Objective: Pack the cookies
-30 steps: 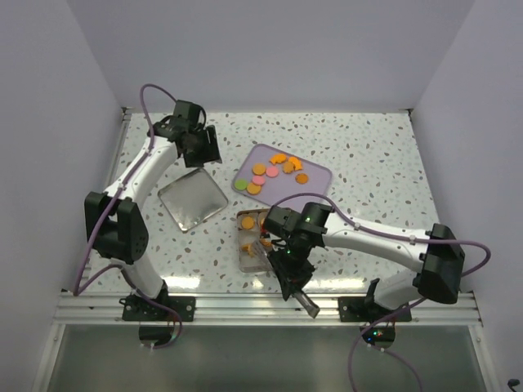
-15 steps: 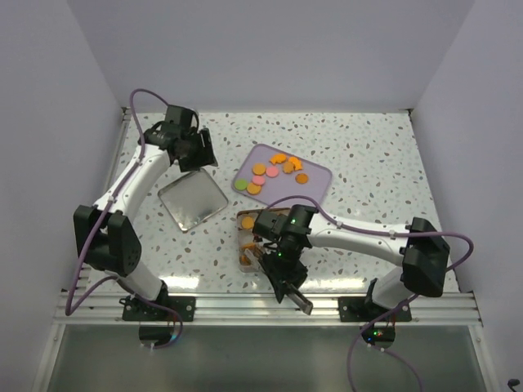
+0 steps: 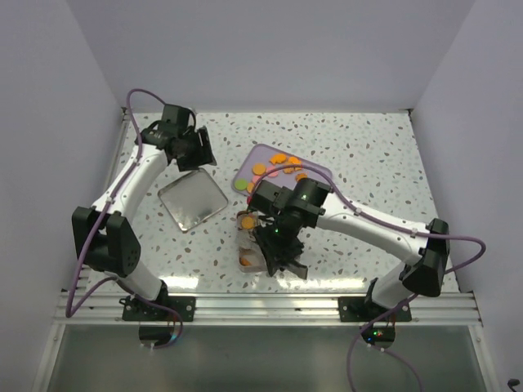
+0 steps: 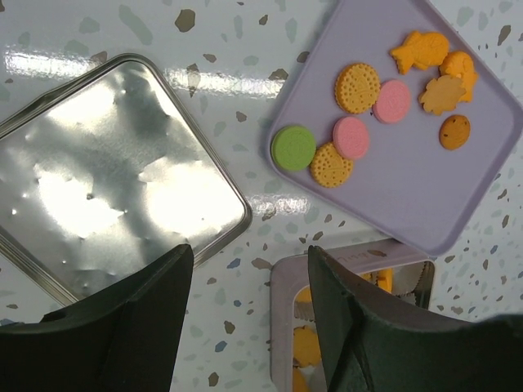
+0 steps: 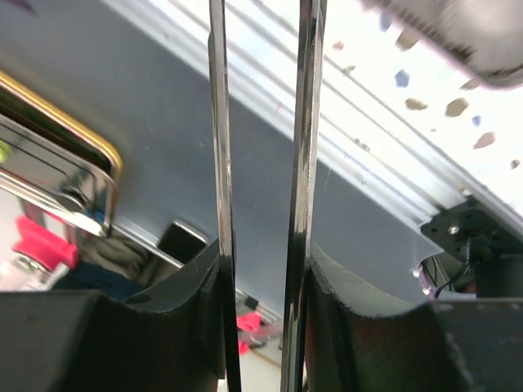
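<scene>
Silver tin lid [image 4: 114, 180] lies beside lilac tray [image 4: 425, 196].

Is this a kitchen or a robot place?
Probably a robot test bench, not a kitchen: plain lilac walls box in a speckled table, two arms are bolted to a metal rail, and play cookies sit on a tray.

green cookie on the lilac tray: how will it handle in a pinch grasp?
The green cookie looks like a thick, flat disc, so probably rigid and light. Lying flat on the lilac tray, it likely slides rather than rolls. An orange cookie touches it, so pushing may shift both.
</scene>
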`<state>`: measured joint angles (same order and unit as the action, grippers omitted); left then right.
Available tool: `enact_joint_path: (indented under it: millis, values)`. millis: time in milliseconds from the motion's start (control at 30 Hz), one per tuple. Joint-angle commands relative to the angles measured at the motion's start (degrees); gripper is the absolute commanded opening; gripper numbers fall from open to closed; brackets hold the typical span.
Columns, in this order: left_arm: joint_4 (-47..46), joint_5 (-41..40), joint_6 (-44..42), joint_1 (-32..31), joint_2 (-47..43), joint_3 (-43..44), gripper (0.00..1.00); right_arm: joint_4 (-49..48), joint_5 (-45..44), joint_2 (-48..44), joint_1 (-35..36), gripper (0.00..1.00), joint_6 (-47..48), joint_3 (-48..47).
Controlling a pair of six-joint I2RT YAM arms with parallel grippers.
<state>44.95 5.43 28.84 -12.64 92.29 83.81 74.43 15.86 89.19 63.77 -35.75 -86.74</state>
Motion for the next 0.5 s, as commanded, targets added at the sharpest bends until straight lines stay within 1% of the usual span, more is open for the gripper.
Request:
enact_joint_path:
  millis: [0,33,67,133,167,233,267,367,467]
  values:
    - [-0.4,1.2,-1.4,0.9,-1.2,3.1,0.63,8.4,-4.5,-2.7,-6.8,0.36,1.7,-5.4]
    - [-0.1,1.4,-1.5,1.0,-1.2,3.4,0.63,8.4,-4.9,-2.6,-8.7,0.37,3.3,-5.9]
    - [0.0,1.6,-1.6,1.0,-1.3,3.6,0.63,8.8,-5.2,-2.3,-12.8,0.36,4.3,-7.6]
    - [0.6,1.8,-1.9,1.1,-1.3,4.2,0.63,10.5,-6.5,-0.5,-16.3,0.37,7.3,-9.8]
    - [0.7,1.9,-2.0,1.1,-1.4,4.3,0.63,10.8,-6.9,1.8,-18.9,0.38,8.3,-11.9]
    - [0.8,2.3,-2.5,1.2,-1.8,4.2,0.63,10.8,-7.1,4.4,-20.6,0.4,10.6,-14.2]
    - [0.8,2.7,-2.6,1.2,-1.9,4.2,0.63,10.6,-6.9,7.5,-21.4,0.43,11.2,-16.3]
    - [1.0,3.4,-2.8,1.2,-2.6,3.2,0.63,9.9,-5.7,14.2,-22.5,0.44,13.3,-20.8]
    - [0.9,4.3,-3.0,1.3,-3.3,2.5,0.63,8.9,-4.1,18.6,-23.7,0.45,14.3,-23.2]
